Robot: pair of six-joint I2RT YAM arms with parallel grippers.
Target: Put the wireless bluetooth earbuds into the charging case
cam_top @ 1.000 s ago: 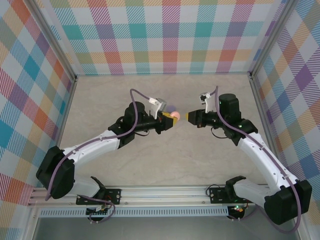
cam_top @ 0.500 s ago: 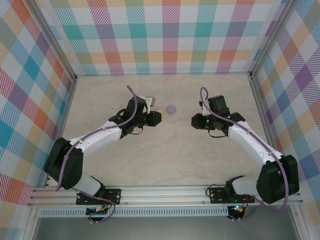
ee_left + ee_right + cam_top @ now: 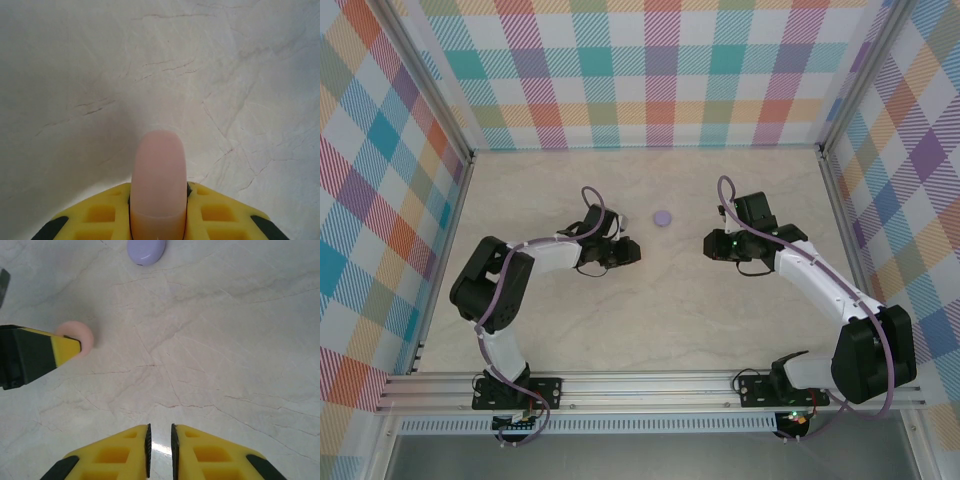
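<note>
My left gripper is shut on a pale pink charging case, a smooth closed shell that sticks out forward between the yellow fingers, low over the table. The right wrist view has that pink case at the left, beside a yellow finger of the left gripper. A second, purple case lies closed on the table behind both grippers, also at the top of the right wrist view. My right gripper is shut to a narrow slit with nothing in it, facing the left gripper across a gap. The earbuds are out of view.
The pale marble tabletop is boxed in by checked walls on the left, back and right, with an aluminium rail along the near edge. The left arm is folded back sharply at its elbow.
A second ago both grippers met tip to tip at the raised pink case. They have since drawn apart and dropped toward the table, the left arm folding back and keeping the case.
</note>
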